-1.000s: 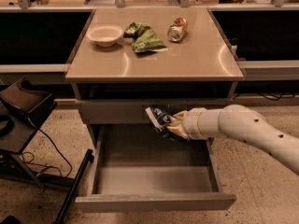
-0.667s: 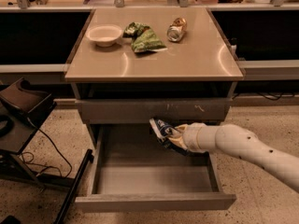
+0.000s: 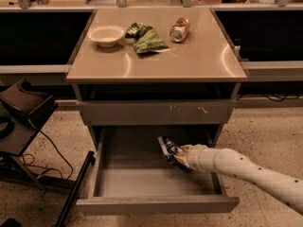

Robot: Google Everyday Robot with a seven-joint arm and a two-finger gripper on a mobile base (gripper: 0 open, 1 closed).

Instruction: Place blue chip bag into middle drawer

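Speckled flooring surrounds a tan-topped cabinet (image 3: 156, 60) whose middle drawer (image 3: 156, 205) is pulled fully out toward the camera, its smooth grey inside bare.

From the single camera view, everything is placed against that drawer. Directly above its back edge sits the scratched drawer front (image 3: 156, 112), closed. Higher up, on the cabinet top, a pale bowl (image 3: 106, 34), a green chip bag (image 3: 147, 38) and a gold-and-silver can (image 3: 180, 30) lie well above and behind the drawer. A white arm (image 3: 246, 169) reaches in over the drawer's right wall. The gripper (image 3: 179, 156) hangs inside the drawer's opening, toward the rear and right of centre, its fingers pinched on the lower end of the blue chip bag (image 3: 166, 147). The bag stands tilted up from the pincer, apparently held clear of the drawer floor, just below the scratched front.

Risks, as I judge them: the bag's upper end is close under the scratched front, so lifting before letting go could snag it there. Releasing from height may let the light foil tumble or lean against the drawer's back. The forearm sits near the right wall and could nudge the drawer when it pulls out.

No brand or lettering can be read on the bags or the can.
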